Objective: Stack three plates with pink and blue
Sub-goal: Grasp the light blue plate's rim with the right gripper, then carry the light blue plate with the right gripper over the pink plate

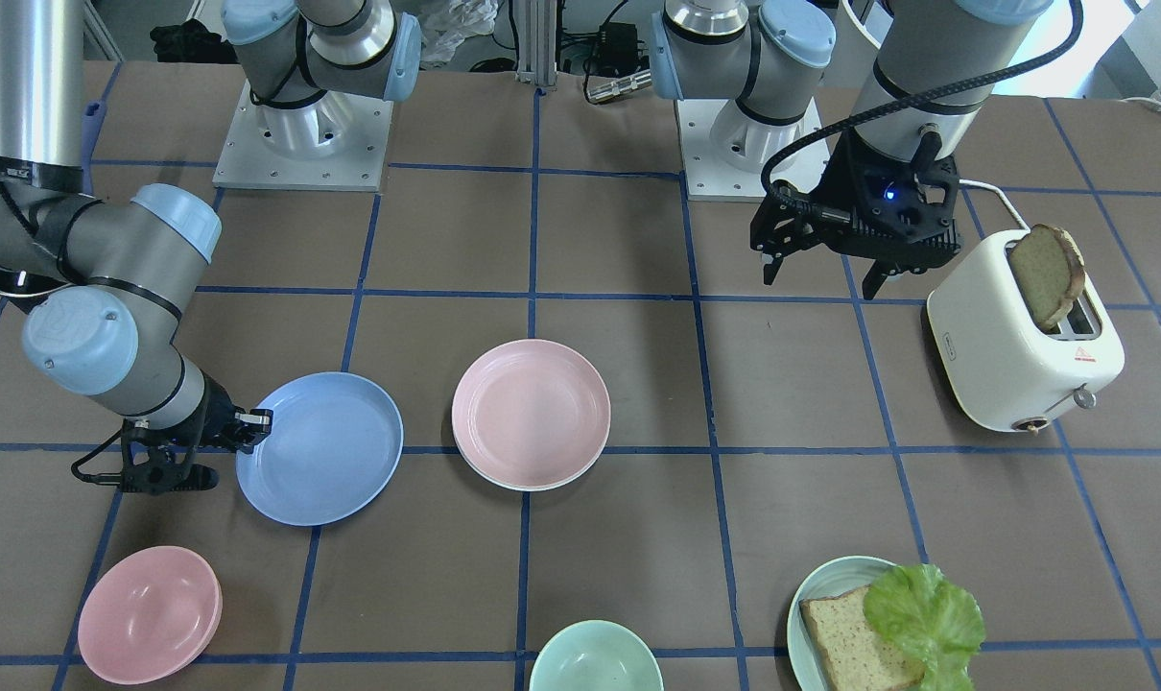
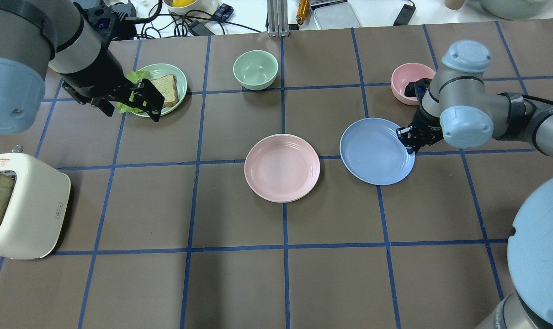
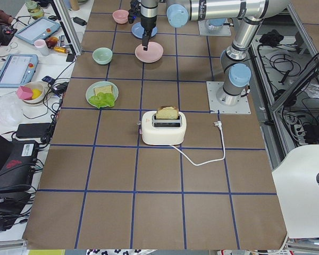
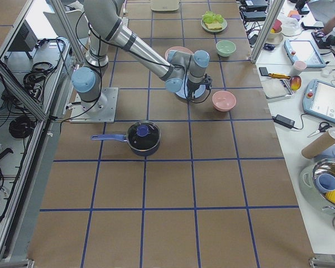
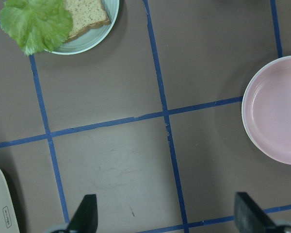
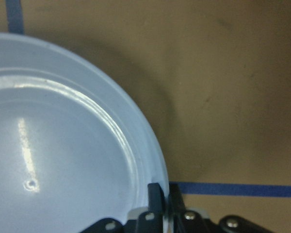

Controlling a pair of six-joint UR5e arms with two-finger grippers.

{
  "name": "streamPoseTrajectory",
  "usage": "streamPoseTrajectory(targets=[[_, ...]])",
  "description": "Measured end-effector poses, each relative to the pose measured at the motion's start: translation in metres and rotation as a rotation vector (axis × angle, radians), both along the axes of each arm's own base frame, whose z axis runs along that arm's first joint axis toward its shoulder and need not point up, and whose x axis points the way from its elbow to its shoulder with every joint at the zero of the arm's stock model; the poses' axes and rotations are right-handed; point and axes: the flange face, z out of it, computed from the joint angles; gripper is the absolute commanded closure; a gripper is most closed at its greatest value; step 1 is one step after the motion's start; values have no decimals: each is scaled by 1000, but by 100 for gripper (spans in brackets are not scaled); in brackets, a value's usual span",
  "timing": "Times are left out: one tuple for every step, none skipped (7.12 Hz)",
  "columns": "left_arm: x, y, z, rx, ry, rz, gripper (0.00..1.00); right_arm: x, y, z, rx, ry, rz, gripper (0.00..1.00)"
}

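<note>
The periwinkle blue plate [image 1: 319, 448] lies left of centre in the front-facing view, and shows in the overhead view [image 2: 377, 151]. My right gripper [image 1: 254, 422] is shut on its rim. The right wrist view shows the fingers [image 6: 157, 199] pinching the rim of the blue plate [image 6: 63, 145], with a shadow beneath it. The pale pink plate [image 1: 531, 413] sits mid-table beside the blue one, apart from it. Only the bare table shows under the pink plate. My left gripper [image 1: 820, 274] hangs open and empty above the table near the toaster; the left wrist view shows the pink plate [image 5: 276, 111].
A white toaster [image 1: 1022, 336] holding a bread slice stands by my left arm. A pale teal plate [image 1: 797, 609] carries bread and lettuce. A pink bowl [image 1: 149, 614] and a green bowl [image 1: 595, 657] sit at the operators' edge. A dark lidded pot [image 4: 144, 138] sits farther along the table.
</note>
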Motion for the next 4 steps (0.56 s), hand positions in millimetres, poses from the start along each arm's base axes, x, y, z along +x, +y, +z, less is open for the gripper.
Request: streamPoseTrajectory(targets=[[0,3,-2,2,-5,0,0,-1,-1,3,-7,2,0,100],[1,7,0,-2,-19,0,0,0,-4,16,-29,3,-1,100],[1,11,4,-11,-31,0,0,3,-7,37,-58,-14,-2,100],[1,15,10,-22,-36,0,0,11,-12,59,-75,-49,-10,100]])
